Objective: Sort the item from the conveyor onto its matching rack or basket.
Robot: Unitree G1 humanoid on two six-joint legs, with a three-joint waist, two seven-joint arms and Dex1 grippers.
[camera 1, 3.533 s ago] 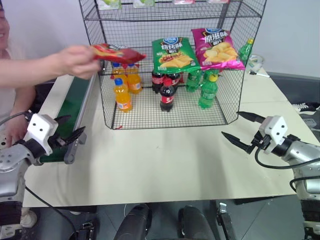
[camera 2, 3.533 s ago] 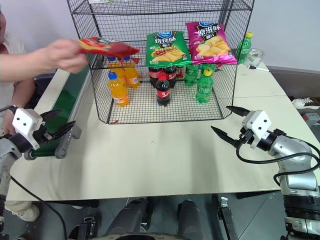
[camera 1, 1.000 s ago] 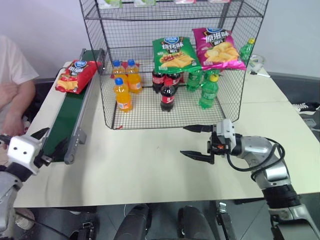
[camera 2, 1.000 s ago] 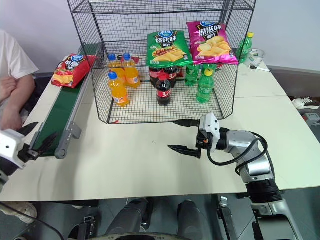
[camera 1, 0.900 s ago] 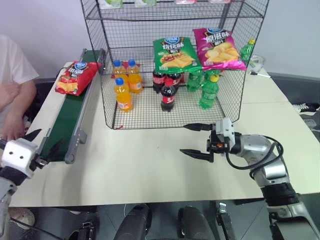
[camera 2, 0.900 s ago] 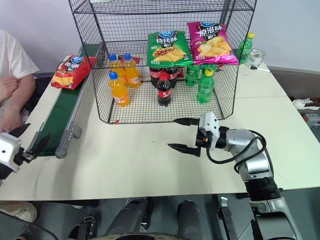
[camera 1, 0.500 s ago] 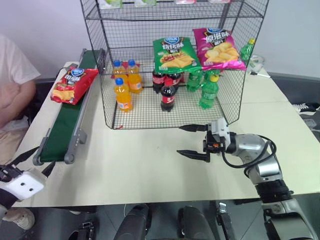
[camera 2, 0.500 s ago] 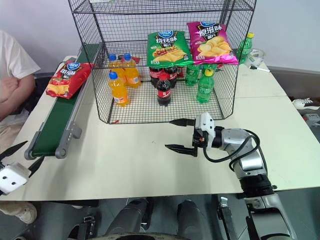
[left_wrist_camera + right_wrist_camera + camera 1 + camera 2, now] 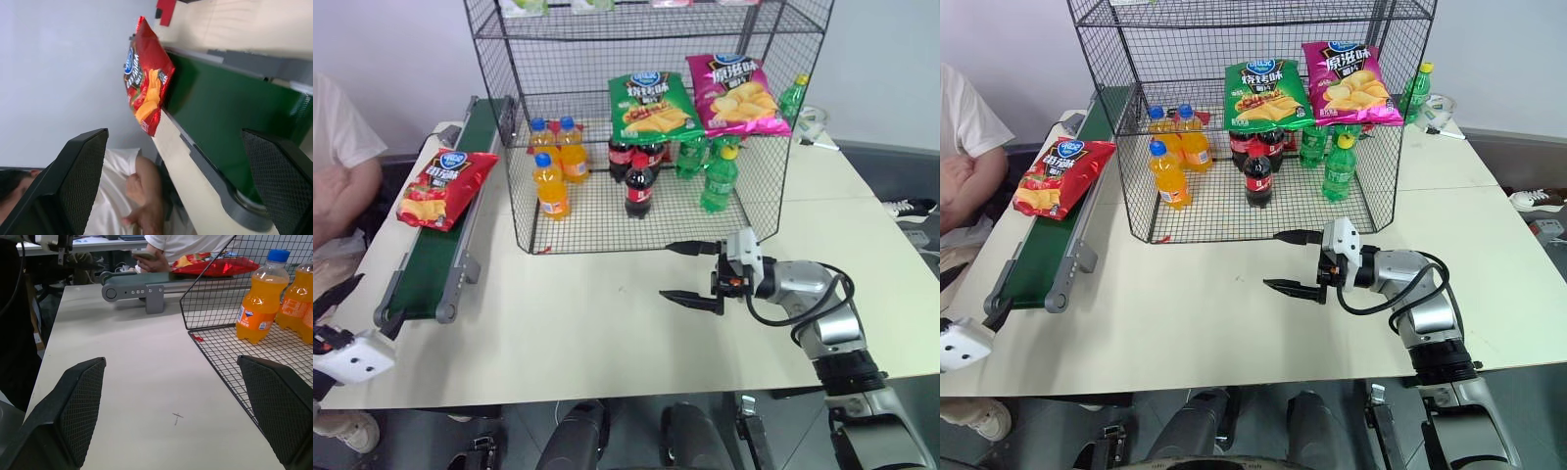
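The red chip bag [image 9: 435,186] lies on the dark green conveyor [image 9: 435,264], about halfway along the belt, partly over its left rail. My left gripper [image 9: 362,304] is open and empty, low at the table's left front corner, just short of the conveyor's near end. Its wrist view looks up the belt [image 9: 220,132] at the bag [image 9: 146,73]. My right gripper [image 9: 668,270] is open and empty above the table, pointing left, just in front of the black wire rack [image 9: 509,59].
The rack's bottom tier holds orange soda bottles [image 9: 551,181], cola bottles [image 9: 639,181] and green bottles [image 9: 720,176]. A green chip bag [image 9: 649,103] and a magenta one [image 9: 739,93] lean above them. A person [image 9: 337,176] sits left of the conveyor.
A person's hand laid the red bag on the belt and withdrew; the bag has ridden toward me. My left gripper sank back to the left, rolled and opened wider. The right gripper moved left to the rack's front.
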